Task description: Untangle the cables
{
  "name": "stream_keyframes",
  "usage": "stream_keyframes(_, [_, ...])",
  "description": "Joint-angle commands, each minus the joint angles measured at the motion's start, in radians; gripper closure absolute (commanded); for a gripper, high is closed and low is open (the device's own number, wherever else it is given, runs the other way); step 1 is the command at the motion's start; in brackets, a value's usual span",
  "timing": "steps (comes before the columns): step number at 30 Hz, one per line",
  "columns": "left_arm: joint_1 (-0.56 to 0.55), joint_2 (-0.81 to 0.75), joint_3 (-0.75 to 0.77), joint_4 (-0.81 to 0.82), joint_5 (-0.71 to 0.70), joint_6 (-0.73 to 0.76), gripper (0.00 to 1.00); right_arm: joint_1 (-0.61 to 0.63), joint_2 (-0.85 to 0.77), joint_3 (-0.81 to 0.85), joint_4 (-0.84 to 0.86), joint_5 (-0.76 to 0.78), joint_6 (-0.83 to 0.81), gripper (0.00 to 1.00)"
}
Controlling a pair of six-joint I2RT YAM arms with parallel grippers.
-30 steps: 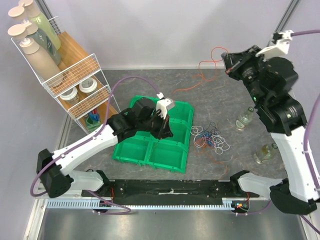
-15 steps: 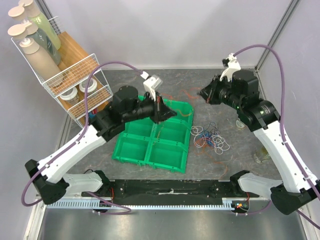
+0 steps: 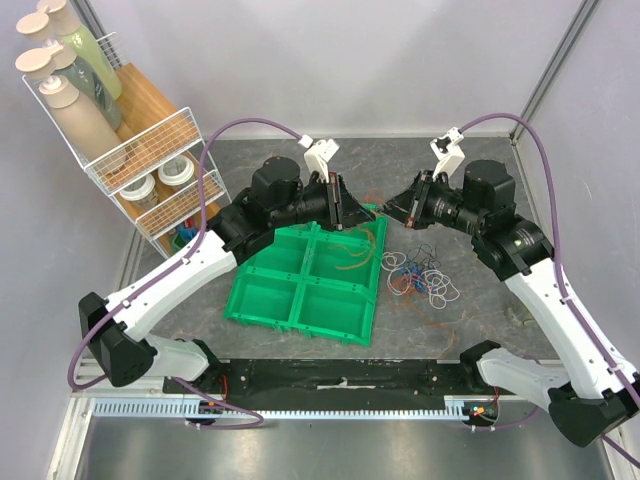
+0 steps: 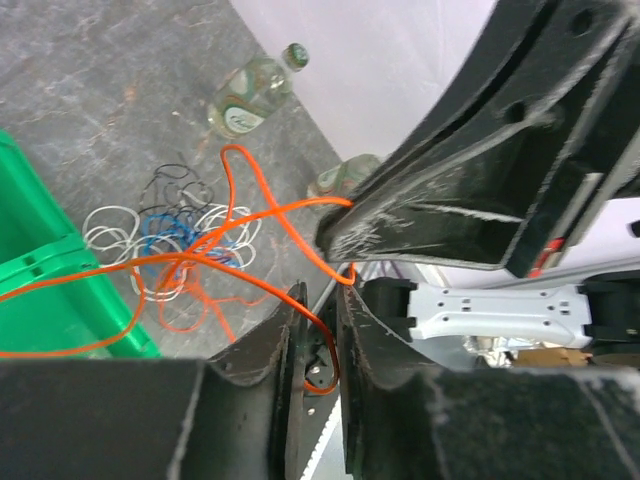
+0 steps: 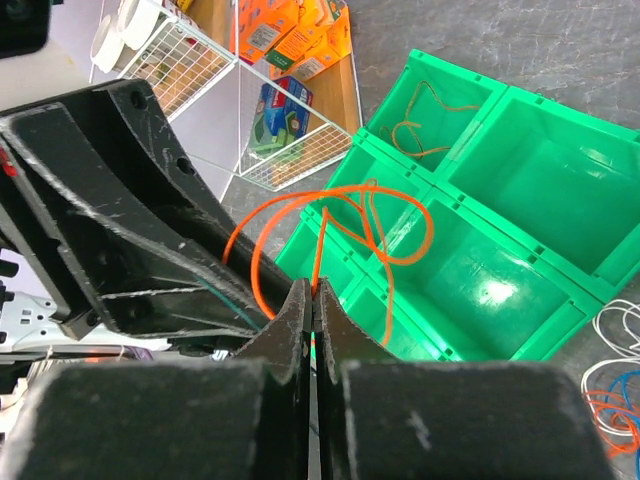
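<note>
A thin orange cable [image 5: 390, 215] loops in the air between my two grippers, over the green tray [image 3: 300, 300]. My right gripper [image 5: 313, 285] is shut on one strand of it; in the top view the gripper [image 3: 395, 208] sits just right of the tray's far corner. My left gripper [image 4: 320, 290] faces it, with its jaws a narrow gap apart and a loop of the orange cable [image 4: 270, 205] hanging in that gap; it shows in the top view [image 3: 345, 205] too. A tangle of white, blue, black and orange cables [image 3: 420, 272] lies on the table right of the tray.
A brownish cable [image 5: 425, 115] lies in one tray compartment. A wire rack [image 3: 160, 170] with bottles and jars stands at the far left. Two glass bottles [image 4: 250, 95] [image 4: 345, 178] lie beyond the tangle on the right. The grey walls are close behind.
My left gripper rose higher above the tray and swung right. My right arm came down from high at the back right with the orange cable, so the two grippers now nearly meet.
</note>
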Motion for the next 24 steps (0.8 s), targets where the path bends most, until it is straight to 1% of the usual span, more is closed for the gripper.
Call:
stream_keyframes(1, [-0.001, -0.001, 0.017, 0.125, 0.078, -0.097, 0.72, 0.004, -0.027, -0.023, 0.052, -0.036, 0.01, 1.0])
stream_keyframes(6, [-0.001, -0.006, -0.013, 0.165, 0.062, -0.124, 0.62, 0.003, -0.033, -0.03, 0.054, -0.059, 0.013, 1.0])
stream_keyframes(11, [-0.001, 0.002, -0.016, 0.186, 0.059, -0.149, 0.53, 0.004, -0.062, -0.072, 0.08, -0.068, 0.016, 1.0])
stream_keyframes(14, [-0.001, 0.013, -0.013, 0.188, 0.055, -0.157, 0.53, 0.004, -0.073, -0.092, 0.091, -0.073, 0.019, 1.0])
stream_keyframes(16, [0.001, 0.008, -0.008, 0.168, 0.029, -0.151, 0.61, 0.004, -0.079, -0.095, 0.092, -0.07, 0.021, 1.0])
stream_keyframes(18, [-0.001, 0.002, -0.01, 0.148, -0.007, -0.134, 0.72, 0.004, -0.085, -0.099, 0.091, -0.056, 0.019, 1.0])
stream_keyframes(19, [-0.001, -0.003, -0.008, 0.14, -0.017, -0.122, 0.82, 0.004, -0.088, -0.101, 0.089, -0.048, 0.018, 1.0])
stream_keyframes(20, [-0.001, -0.006, -0.004, 0.12, -0.037, -0.106, 0.95, 0.004, -0.091, -0.098, 0.082, -0.036, 0.016, 1.0])
stream_keyframes(21, [-0.001, -0.007, 0.001, 0.091, -0.071, -0.097, 0.98, 0.003, -0.09, -0.093, 0.066, -0.016, 0.009, 0.94])
stream_keyframes(24, [0.001, -0.01, 0.038, -0.051, -0.213, -0.039, 0.98, 0.004, -0.082, -0.058, -0.068, 0.137, -0.04, 0.56])
